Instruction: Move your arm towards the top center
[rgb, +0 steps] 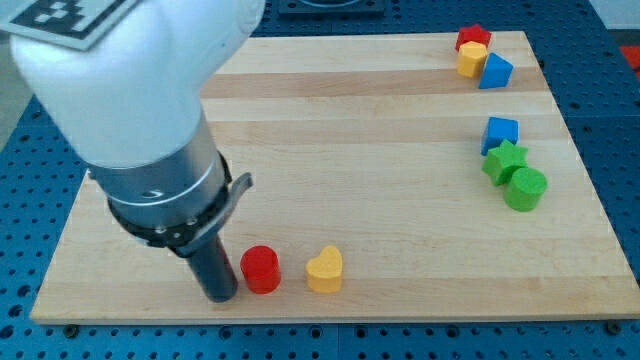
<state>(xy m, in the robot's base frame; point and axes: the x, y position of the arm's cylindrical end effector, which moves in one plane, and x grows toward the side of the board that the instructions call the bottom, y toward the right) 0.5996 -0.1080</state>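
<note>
Wooden board is seen filling most of the view, on a blue perforated bench. The arm is the biggest thing over it, entering from the top-left corner and covering the board's left part. No pincer is fitted (so no spread or pinched state can be told): only a dark rod, with my tip down at the board's bottom edge, left of centre. Target is the top centre of the board, a bare stretch of wood; from the tip it is judged to lie up and to the view's right, a long diagonal across open board. That path looks free of blocks. The red cylinder is just beside the tip on its right, touching or nearly so (cannot be told which), with the yellow heart close beyond it; a straight shove rightward would drag both, so the move is better started upward. Remaining blocks are well apart from the tip: near the right edge, a blue cube, green star and green cylinder are clustered; at the top-right corner a red block, yellow block and blue triangular block are bunched together.
</note>
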